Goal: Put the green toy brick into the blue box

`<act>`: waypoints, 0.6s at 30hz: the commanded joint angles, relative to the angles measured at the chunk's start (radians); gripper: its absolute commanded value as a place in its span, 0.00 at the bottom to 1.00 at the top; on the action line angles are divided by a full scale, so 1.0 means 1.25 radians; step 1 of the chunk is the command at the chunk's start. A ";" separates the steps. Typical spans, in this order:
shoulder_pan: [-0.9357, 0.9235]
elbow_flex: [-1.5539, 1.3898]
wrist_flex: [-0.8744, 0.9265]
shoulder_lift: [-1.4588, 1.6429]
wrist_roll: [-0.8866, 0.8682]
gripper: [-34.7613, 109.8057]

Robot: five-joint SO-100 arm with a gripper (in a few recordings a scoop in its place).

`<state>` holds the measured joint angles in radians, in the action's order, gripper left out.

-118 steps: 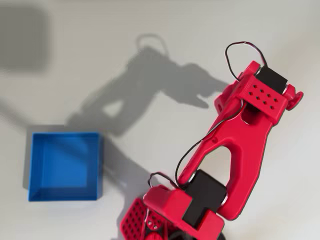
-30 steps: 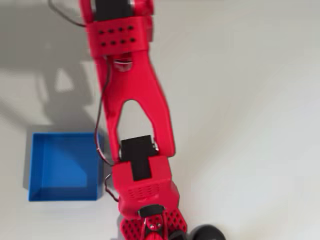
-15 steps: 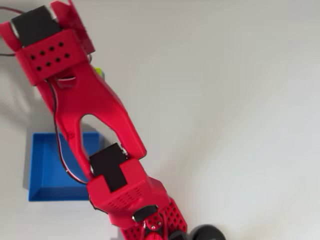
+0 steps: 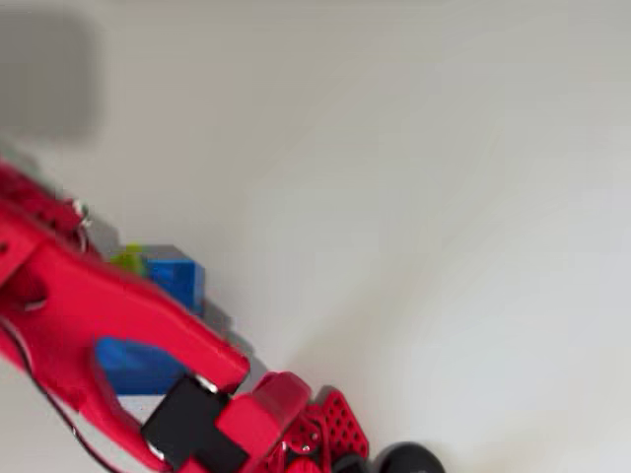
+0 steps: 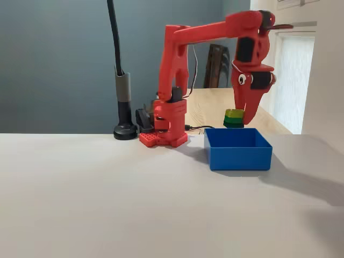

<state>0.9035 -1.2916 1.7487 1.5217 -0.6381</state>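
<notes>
Pale grey worktop carries the scene. From the fixed view, the red arm reaches over the blue box, its fingers clenched on the green toy brick above the box. Overhead, the arm covers most of the box; a lime sliver of brick peeks beside it.

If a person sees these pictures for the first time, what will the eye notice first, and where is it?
In the fixed view, the red arm reaches from its base to the right, and its gripper holds the green toy brick in the air above the blue box. The box stands on the pale table, right of the arm's base. In the overhead view the arm covers most of the box at lower left.
</notes>
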 commanded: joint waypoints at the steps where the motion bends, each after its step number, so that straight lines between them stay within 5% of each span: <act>1: 0.083 -0.047 0.026 0.109 -0.037 0.24; 11: 0.094 -0.134 0.021 0.103 -0.042 0.25; 18: 0.098 -0.136 0.012 0.103 -0.022 0.36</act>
<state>1.0017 -1.4603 1.7487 1.5662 -0.6673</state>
